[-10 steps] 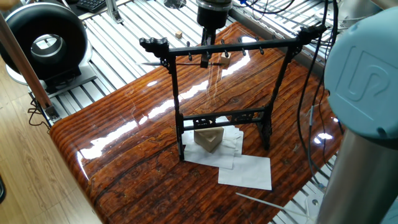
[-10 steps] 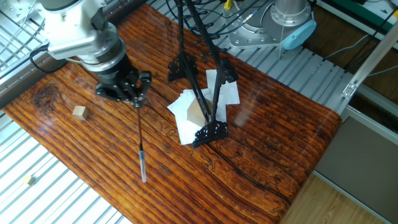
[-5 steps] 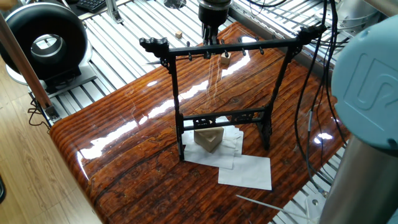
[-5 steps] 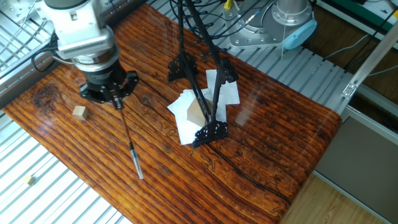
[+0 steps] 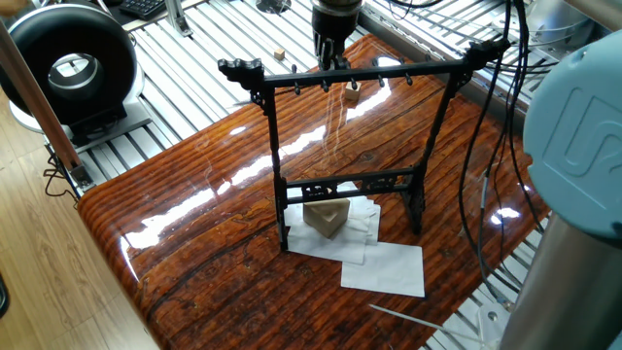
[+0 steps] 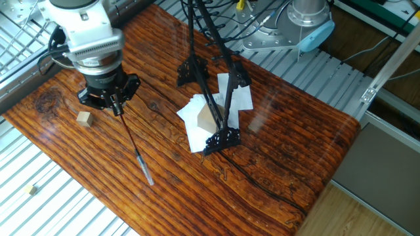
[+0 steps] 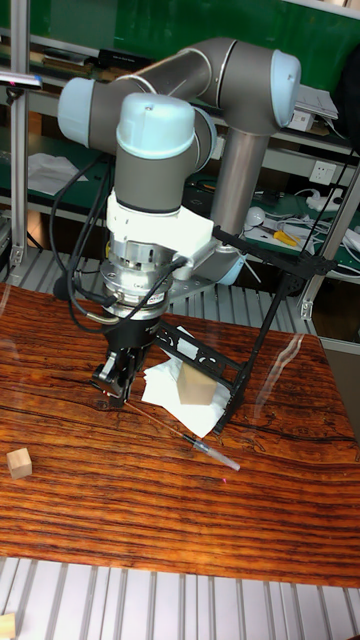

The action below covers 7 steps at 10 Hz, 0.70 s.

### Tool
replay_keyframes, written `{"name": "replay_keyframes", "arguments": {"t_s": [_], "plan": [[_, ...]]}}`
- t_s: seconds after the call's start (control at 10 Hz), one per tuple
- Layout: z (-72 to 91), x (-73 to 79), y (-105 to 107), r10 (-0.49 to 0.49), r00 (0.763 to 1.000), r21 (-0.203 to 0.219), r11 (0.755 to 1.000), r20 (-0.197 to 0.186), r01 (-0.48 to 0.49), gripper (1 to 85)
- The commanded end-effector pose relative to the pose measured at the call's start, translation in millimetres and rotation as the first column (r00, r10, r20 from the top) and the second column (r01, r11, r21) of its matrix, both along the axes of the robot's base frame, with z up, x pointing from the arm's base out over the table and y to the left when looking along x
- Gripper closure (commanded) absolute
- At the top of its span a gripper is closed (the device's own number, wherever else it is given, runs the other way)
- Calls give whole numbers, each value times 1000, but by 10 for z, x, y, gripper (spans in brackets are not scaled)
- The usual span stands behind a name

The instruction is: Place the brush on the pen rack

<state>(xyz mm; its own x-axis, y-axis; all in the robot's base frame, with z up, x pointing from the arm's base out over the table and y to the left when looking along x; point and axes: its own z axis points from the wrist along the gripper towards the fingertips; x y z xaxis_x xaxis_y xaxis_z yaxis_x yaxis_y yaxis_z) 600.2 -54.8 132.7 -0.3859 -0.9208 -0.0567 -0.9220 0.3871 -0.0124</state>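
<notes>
The pen rack (image 5: 350, 75) stands mid-table, a tall black frame with a pegged top bar, also visible as rack (image 6: 213, 98) and rack (image 7: 250, 350). My gripper (image 6: 115, 106) hangs low behind the rack on the far side of it, gripper (image 5: 330, 53), gripper (image 7: 112, 388), well apart from the frame. It is shut on the upper end of the brush (image 6: 132, 141). The thin dark shaft slants down away from the fingers and ends in a pale grey tip near the table, brush (image 7: 212, 452). In the view through the rack the brush is too thin to make out.
A small wooden cube (image 6: 83, 118) lies on the table to the right of the gripper. White papers (image 5: 384, 267) and a tan wedge block (image 5: 326, 216) sit at the rack's feet. A thin pale rod (image 5: 408, 317) lies by the front right edge. Cables hang at the right.
The gripper has moved away from the rack toward the wooden cube, taking the brush's upper end with it. The brush has swung to a shallower slant. The rack has not moved.
</notes>
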Motion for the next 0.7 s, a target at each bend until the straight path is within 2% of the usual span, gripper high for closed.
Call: {"name": "replay_keyframes", "arguments": {"t_s": [0.0,0.2,0.5,0.6], "plan": [[19,-115,-18,92,995,-1,996,-41,-92,847],[68,-63,-145,162,986,-66,984,-43,-165,847],[95,-128,-66,164,984,-47,985,-70,-168,847],[125,-26,-175,187,981,-103,976,-45,-190,847]]}}
